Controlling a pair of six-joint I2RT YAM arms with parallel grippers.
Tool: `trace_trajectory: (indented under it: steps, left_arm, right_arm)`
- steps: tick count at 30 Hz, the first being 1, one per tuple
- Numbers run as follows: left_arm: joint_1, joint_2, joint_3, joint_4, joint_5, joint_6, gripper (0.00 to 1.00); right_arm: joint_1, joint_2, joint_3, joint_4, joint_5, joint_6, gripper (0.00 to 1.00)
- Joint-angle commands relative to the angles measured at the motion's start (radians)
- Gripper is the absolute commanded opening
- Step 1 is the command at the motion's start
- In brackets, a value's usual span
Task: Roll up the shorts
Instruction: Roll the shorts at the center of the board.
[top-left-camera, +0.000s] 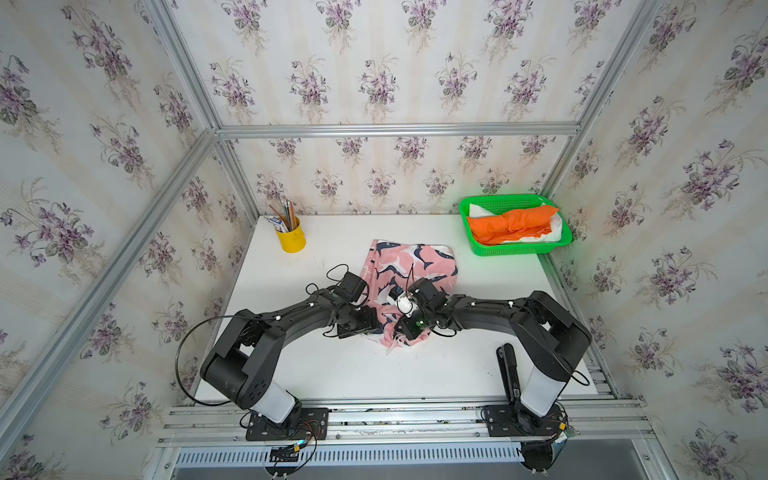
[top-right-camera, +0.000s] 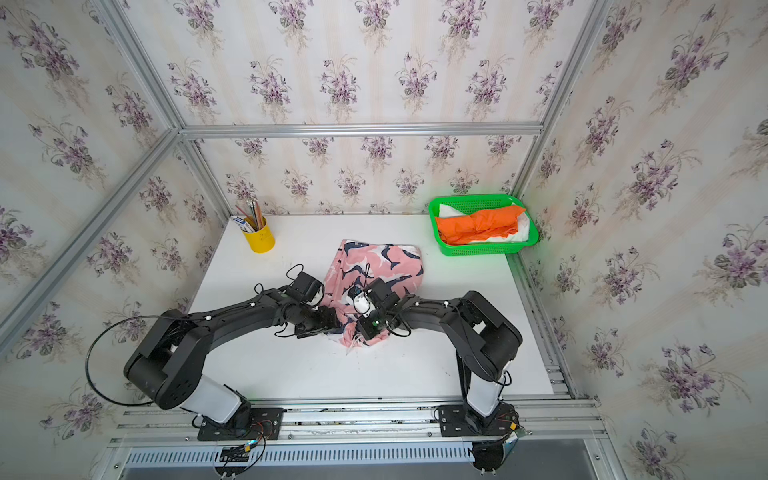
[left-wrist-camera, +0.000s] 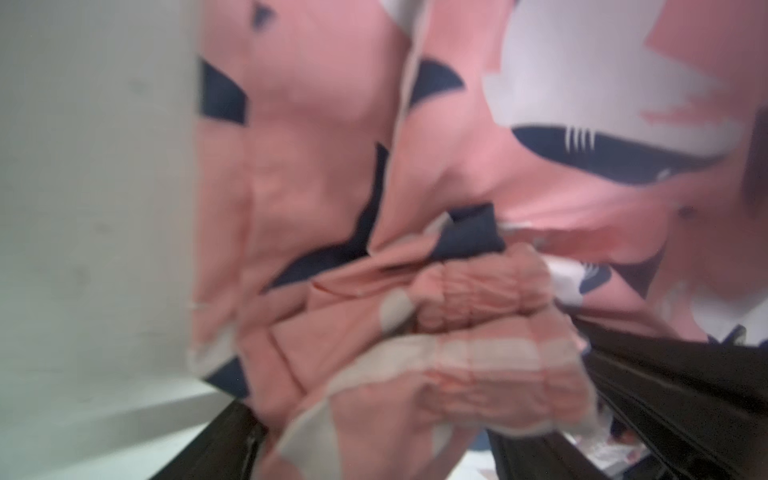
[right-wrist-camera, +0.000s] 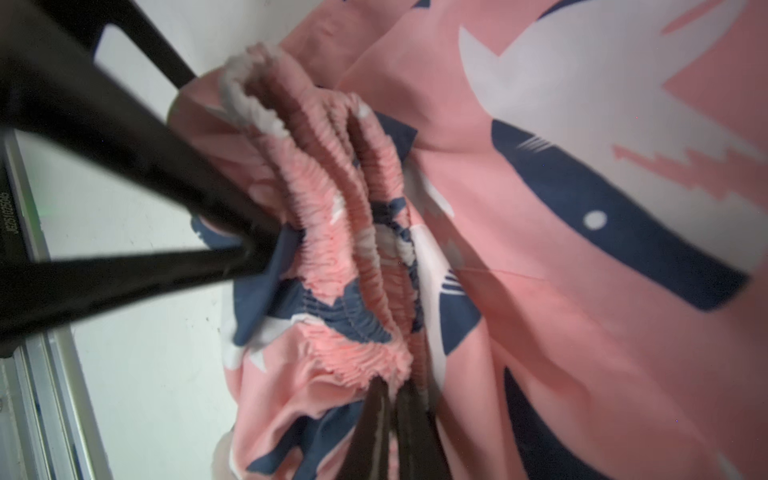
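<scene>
In both top views the shark-print shorts (top-left-camera: 419, 266) lie in the middle of the white table (top-left-camera: 353, 374), the near end bunched and the fingers of both grippers hidden. The orange shorts (top-left-camera: 511, 226) and the white shorts (top-left-camera: 555, 235) sit in the green basket (top-left-camera: 515, 249) at the far right corner. Only the right wrist view shows the right gripper (right-wrist-camera: 395, 390) pinched together on the gathered waistband (right-wrist-camera: 332, 187). Only the blurred left wrist view shows the left gripper (left-wrist-camera: 415, 370) with fingers (left-wrist-camera: 644, 395) wide apart, bunched cloth between them.
</scene>
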Motion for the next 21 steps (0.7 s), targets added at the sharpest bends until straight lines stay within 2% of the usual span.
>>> trace_trajectory:
  steps: [1,5,8,10,12,15,18,21]
  left_arm:
    - [0.016,0.000,-0.006,-0.104,-0.108,-0.001,0.84]
    - [0.016,0.062,0.023,-0.043,-0.001,0.027,0.74]
    - [0.011,0.082,0.020,0.030,0.096,0.035,0.63]
    - [0.010,0.079,0.013,0.039,0.131,0.037,0.50]
    - [0.010,0.075,0.008,0.028,0.132,0.044,0.36]
    - [0.010,0.048,0.001,0.019,0.158,0.045,0.18]
    - [0.010,-0.002,-0.020,0.044,0.215,0.009,0.14]
    - [0.010,-0.038,-0.023,0.019,0.252,-0.024,0.14]
  right_arm:
    - [0.001,-0.029,-0.012,-0.150,0.047,-0.010,0.00]
    - [0.013,-0.059,-0.007,-0.141,0.039,-0.022,0.00]
    - [0.038,-0.089,0.002,-0.157,0.091,-0.029,0.06]
    - [0.061,-0.130,0.009,-0.170,0.178,-0.027,0.23]
    - [0.089,-0.187,0.006,-0.172,0.260,-0.031,0.34]
    - [0.170,-0.268,-0.010,-0.160,0.399,-0.066,0.47]
    - [0.270,-0.324,-0.042,-0.121,0.507,-0.126,0.56]
    - [0.352,-0.330,-0.077,-0.054,0.537,-0.179,0.64]
